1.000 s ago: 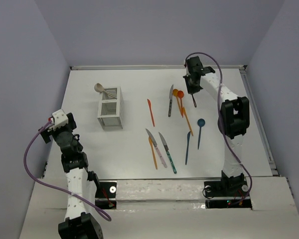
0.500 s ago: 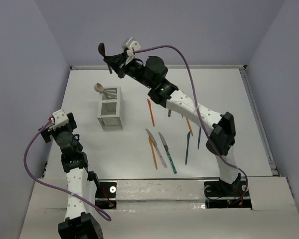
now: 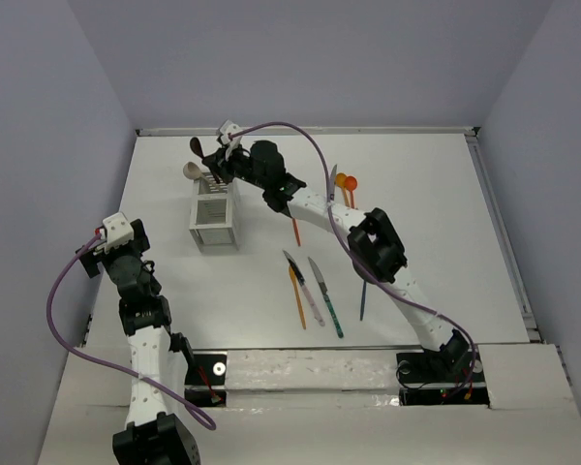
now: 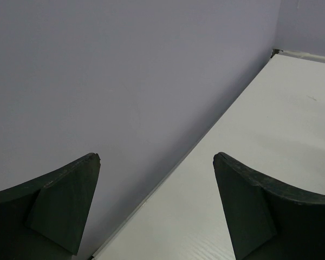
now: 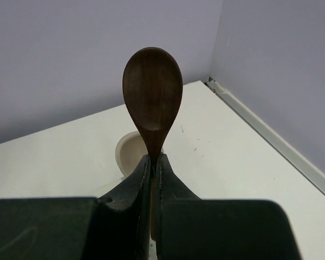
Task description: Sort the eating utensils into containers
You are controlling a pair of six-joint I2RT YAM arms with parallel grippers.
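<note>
Right gripper [image 5: 153, 160] clamps brown spoon [image 5: 153, 92] over caddy [image 3: 215, 221].
Left gripper [image 4: 157, 158] spread wide, empty, by table [image 3: 436, 174] left edge.

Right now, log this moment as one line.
right claw: shut on dark brown spoon, at white slatted caddy | left claw: open, empty

The brown spoon [image 5: 153, 97] is a dark, plain wood tone, the beige spoon [image 3: 191, 171] pale cream, and the caddy [image 3: 216, 221] white with slatted sides. The bench [image 3: 445, 232] is plain white and carries an orange knife [image 3: 298, 308], an orange spoon [image 3: 341, 180], a dark blue spoon [image 3: 363, 300], and a pink-handled knife [image 3: 310, 300] and teal-handled knife [image 3: 331, 312], both silver-bladed. The walls [image 3: 271, 58] are lilac and the cable [image 3: 53, 310] is purple.
</note>
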